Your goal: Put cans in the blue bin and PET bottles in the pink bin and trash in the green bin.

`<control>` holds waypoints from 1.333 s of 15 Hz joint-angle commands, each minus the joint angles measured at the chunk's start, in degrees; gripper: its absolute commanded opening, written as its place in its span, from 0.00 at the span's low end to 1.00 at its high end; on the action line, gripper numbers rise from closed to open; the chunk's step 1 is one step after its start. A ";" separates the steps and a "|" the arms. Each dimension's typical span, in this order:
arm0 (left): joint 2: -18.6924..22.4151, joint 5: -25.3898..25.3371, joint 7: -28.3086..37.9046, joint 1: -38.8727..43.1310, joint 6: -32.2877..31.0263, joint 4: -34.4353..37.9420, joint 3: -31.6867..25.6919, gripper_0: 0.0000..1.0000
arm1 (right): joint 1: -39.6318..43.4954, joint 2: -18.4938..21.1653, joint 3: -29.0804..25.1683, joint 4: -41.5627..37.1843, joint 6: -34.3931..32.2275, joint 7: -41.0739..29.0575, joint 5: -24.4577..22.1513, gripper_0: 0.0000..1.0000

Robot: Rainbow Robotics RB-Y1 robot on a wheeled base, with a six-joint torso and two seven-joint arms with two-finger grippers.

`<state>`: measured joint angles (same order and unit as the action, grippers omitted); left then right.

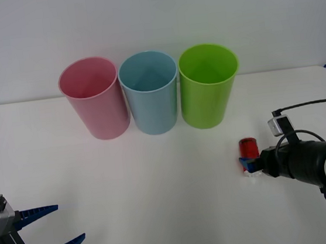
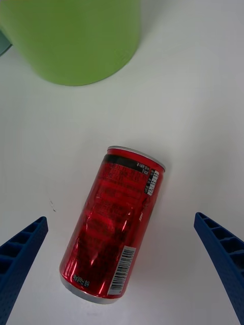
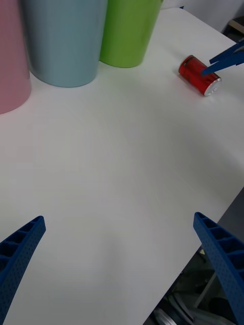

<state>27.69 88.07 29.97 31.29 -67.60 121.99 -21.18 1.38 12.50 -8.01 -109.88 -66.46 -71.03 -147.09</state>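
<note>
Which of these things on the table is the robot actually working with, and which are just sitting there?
In use:
- red can, lying on its side
- right gripper, open around the can
- blue bin, where cans go

Not in use right now:
- pink bin
- green bin
- left gripper, open, waiting at the table's near edge

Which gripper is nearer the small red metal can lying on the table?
Right. The right gripper is right at the small red metal can, fingers open to either side of it. The left gripper sits open at the table's near left corner, far off.
</note>
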 commanded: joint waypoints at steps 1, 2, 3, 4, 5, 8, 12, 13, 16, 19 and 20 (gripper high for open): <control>0.00 -0.01 0.00 0.00 0.01 0.00 0.00 1.00 | -1.11 -1.16 0.19 2.39 0.10 0.01 -1.18 1.00; 0.00 -0.01 0.00 0.00 0.01 0.00 0.00 1.00 | -1.64 -1.42 0.54 3.71 0.37 0.01 -1.36 1.00; 0.00 -0.01 0.00 0.00 0.01 0.00 0.00 1.00 | -1.90 -1.42 0.89 4.67 1.33 0.01 -1.45 1.00; 0.00 -0.01 0.00 0.00 0.01 0.00 0.00 1.00 | -2.08 -1.42 1.33 5.55 2.65 0.01 -1.62 1.00; 0.00 -0.01 0.00 0.00 0.01 0.00 0.00 1.00 | -2.34 -1.42 1.86 6.61 3.71 0.01 -1.89 1.00; 0.00 -0.01 0.00 0.00 0.01 0.00 0.00 1.00 | -2.43 -1.42 2.29 7.31 4.67 0.01 -2.50 1.00; 0.00 -0.01 0.00 0.00 0.01 0.00 0.00 1.00 | -2.69 -1.51 3.26 9.51 6.78 0.01 -2.68 1.00; 0.00 -0.01 0.00 0.00 0.01 0.00 0.00 1.00 | -2.96 -1.51 3.53 10.04 7.40 0.10 -2.68 1.00; 0.00 -0.01 0.00 0.00 0.01 0.00 0.00 1.00 | -3.57 -1.51 3.88 10.83 7.75 0.45 -2.94 0.36; 0.00 -0.01 0.00 0.00 0.01 0.00 0.00 1.00 | -3.84 -1.51 4.05 10.83 7.66 0.72 -3.65 0.00; 0.00 -0.01 0.00 0.00 0.01 0.00 0.00 1.00 | -3.84 -1.51 4.05 10.83 7.75 1.33 -3.82 0.00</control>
<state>27.69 88.07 29.97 31.29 -67.60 121.99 -21.18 -2.46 10.97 -3.96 -99.06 -58.73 -70.11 -150.75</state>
